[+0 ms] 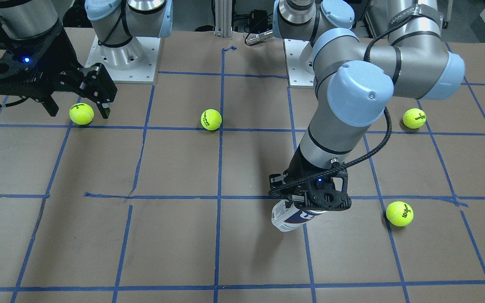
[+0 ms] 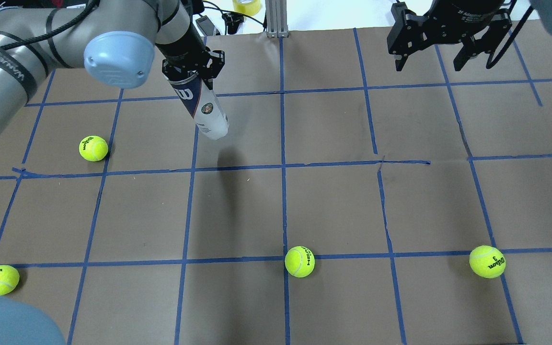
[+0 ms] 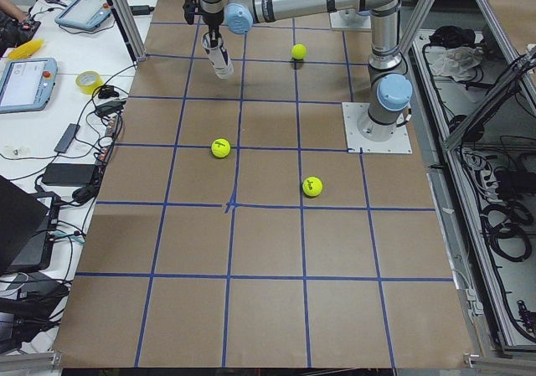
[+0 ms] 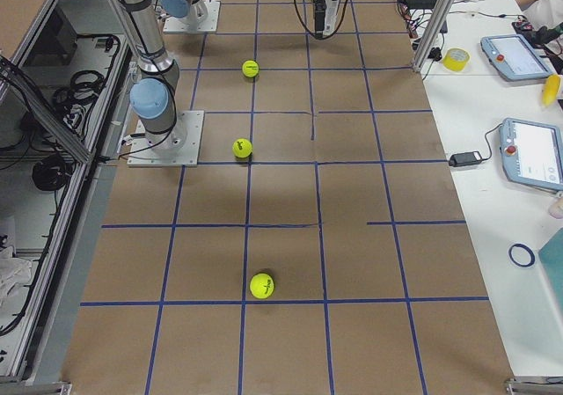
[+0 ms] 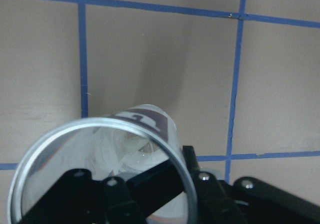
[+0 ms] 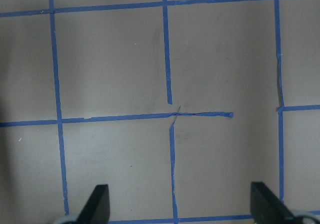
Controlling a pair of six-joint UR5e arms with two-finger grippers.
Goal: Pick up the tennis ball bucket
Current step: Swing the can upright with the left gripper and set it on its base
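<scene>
The tennis ball tube [image 2: 204,108] is gripped by the left claw [image 2: 190,79].
It is clamped at its rim end and hung tilted, apparently clear of the table [image 2: 333,201]; the right claw [image 6: 182,204] is spread wide, nothing gripped.

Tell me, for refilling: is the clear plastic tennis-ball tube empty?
Empty: the clear plastic tennis-ball tube shows no balls through its open metal rim.

Six camera views
Wrist cameras look down close past their fingers [image 6: 97,204]; overhead and front-facing share the table [image 2: 333,206].
</scene>
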